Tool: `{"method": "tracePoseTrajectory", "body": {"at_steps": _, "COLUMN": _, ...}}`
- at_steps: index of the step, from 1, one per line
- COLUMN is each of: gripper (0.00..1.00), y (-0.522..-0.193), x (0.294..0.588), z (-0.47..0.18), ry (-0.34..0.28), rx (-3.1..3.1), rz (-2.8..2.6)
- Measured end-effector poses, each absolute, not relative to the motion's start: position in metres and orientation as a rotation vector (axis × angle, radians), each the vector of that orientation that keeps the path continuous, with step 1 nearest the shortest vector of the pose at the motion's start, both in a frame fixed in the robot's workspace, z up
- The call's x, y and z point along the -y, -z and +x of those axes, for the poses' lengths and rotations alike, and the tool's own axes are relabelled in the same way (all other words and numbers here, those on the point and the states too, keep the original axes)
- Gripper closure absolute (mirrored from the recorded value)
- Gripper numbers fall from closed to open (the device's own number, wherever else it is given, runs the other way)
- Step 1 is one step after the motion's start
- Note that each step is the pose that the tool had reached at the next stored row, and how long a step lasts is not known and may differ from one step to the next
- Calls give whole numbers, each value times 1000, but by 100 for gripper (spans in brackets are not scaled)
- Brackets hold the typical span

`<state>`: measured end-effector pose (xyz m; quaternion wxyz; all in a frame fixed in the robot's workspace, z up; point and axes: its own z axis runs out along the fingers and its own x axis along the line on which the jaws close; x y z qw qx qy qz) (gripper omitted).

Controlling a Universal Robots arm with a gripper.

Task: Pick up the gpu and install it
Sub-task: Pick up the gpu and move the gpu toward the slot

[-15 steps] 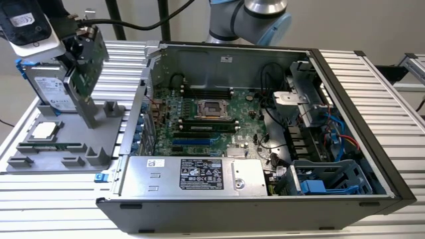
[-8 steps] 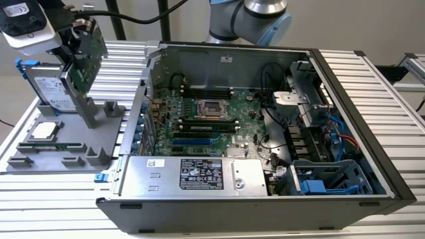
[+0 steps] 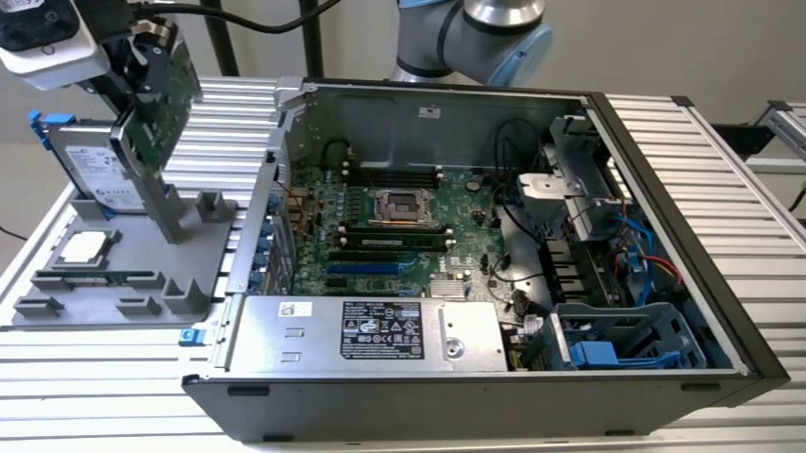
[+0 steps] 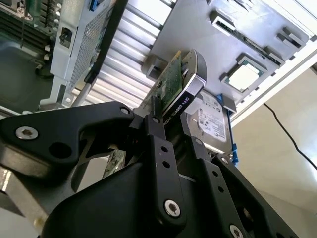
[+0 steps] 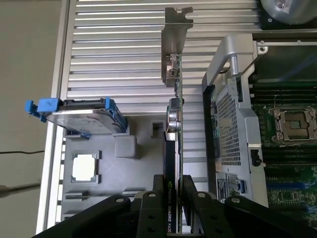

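Note:
The gpu (image 3: 161, 104) is a green board with a black cooler and a silver end bracket. It stands on edge over the grey parts holder (image 3: 126, 307) at the exterior view's left. My gripper (image 3: 136, 42) is shut on its upper end. In both wrist views the black fingers (image 5: 151, 210) clamp the card (image 5: 173, 144) from both sides, cooler against one pad. The bracket (image 5: 176, 44) points away from the wrist. The second wrist view has the card (image 4: 176, 84) edge-on between the fingertips (image 4: 154, 124). Whether its lower end is free of the holder I cannot tell.
The open computer case (image 3: 680, 217) lies to the exterior view's right, motherboard (image 3: 377, 222) and expansion slots (image 3: 377, 257) exposed. On the holder stand a hard drive in a blue frame (image 3: 89, 165), a processor (image 3: 82, 247) and a memory stick (image 3: 101, 278). The case wall (image 5: 233, 114) is close beside the card.

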<state>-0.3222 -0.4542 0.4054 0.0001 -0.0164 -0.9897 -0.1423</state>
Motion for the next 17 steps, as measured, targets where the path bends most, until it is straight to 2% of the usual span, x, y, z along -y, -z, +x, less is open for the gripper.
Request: {"method": "tracePoseTrajectory", "body": {"at_steps": 17, "gripper": 100, "y": -415, "x": 454, "z": -322, "ry": 447, "rx": 3109, "rz": -52}}
